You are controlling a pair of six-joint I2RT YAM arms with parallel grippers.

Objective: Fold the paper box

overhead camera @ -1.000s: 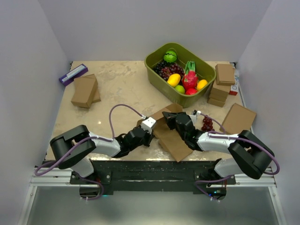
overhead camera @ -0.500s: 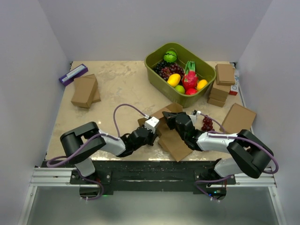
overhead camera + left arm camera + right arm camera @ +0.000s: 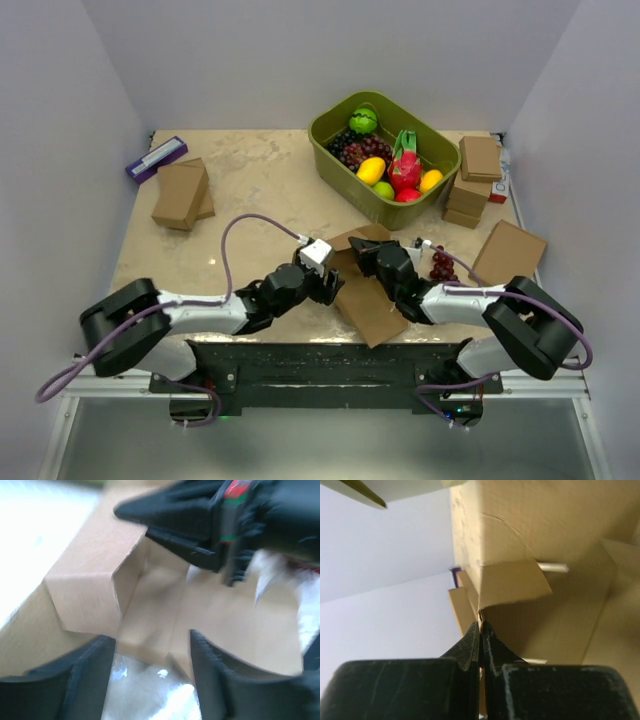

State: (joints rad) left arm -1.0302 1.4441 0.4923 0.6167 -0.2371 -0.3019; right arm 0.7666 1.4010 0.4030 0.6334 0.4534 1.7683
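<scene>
The paper box [image 3: 366, 303] is a half-folded brown cardboard piece lying near the table's front edge, between my two arms. My left gripper [image 3: 328, 284] stands at its left edge. In the left wrist view this gripper [image 3: 150, 641] is open, with bare table between its fingers and the box's creased wall [image 3: 95, 595] just ahead. My right gripper [image 3: 372, 258] is at the box's raised far side. In the right wrist view it [image 3: 480, 625] is shut on the thin edge of a cardboard flap [image 3: 515, 582].
A green bin [image 3: 330, 132] of fruit stands at the back centre. A bunch of grapes [image 3: 442, 264] lies right of the box. Stacked brown boxes [image 3: 475, 180] and a flat brown box [image 3: 508, 252] are on the right. More brown boxes [image 3: 182, 193] and a purple item [image 3: 156, 158] are at the back left.
My left gripper has opened and let go of the cardboard, and it has risen a little. The right gripper has kept its pinch on the flap.
</scene>
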